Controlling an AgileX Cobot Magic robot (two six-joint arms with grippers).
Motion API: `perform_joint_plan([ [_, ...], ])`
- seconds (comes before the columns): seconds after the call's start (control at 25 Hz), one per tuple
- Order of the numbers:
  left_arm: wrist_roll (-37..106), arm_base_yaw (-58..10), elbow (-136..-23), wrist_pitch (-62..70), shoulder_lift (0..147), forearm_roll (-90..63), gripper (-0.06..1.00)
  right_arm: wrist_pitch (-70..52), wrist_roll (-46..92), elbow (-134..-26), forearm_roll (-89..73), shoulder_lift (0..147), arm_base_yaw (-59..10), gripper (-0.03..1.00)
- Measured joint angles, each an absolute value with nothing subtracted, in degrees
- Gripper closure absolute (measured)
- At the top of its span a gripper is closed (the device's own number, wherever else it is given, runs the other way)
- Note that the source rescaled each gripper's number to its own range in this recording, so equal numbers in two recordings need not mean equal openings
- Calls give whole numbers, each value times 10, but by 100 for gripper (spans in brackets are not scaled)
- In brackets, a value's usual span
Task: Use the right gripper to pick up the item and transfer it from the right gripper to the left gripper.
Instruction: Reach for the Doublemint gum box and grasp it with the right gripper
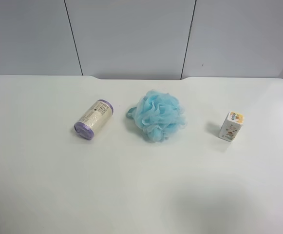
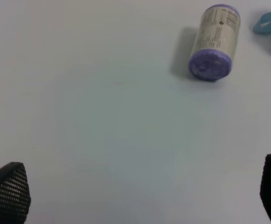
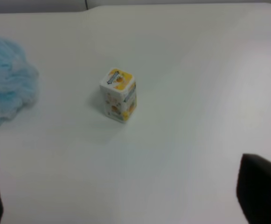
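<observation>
The item, a small white box [image 1: 231, 126] with cartoon print and a yellow-orange top, stands upright on the white table at the exterior high view's right. It also shows in the right wrist view [image 3: 118, 94], some way ahead of my right gripper [image 3: 126, 196]. That gripper's two black fingertips [image 3: 261, 189] sit at the frame's lower corners, wide apart and empty. My left gripper [image 2: 140, 191] is open and empty too, its fingertips [image 2: 9, 191] far apart above bare table. Neither arm shows in the exterior high view.
A fluffy blue mesh pouf [image 1: 159, 115] lies mid-table; its edge shows in the right wrist view [image 3: 7, 91]. A cream roll with purple ends [image 1: 93, 118] lies to its left, also in the left wrist view [image 2: 214, 43]. A grey panelled wall [image 1: 131, 34] stands behind the table.
</observation>
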State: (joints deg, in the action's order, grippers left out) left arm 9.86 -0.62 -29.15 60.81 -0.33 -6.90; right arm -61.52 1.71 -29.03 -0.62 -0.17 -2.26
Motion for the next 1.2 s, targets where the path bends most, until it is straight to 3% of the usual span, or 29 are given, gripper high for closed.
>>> perform_joint_plan([
  [1.2, 99, -6, -292, 608, -3, -69, -6, -615, 17, -290, -6, -2, -23, -2],
])
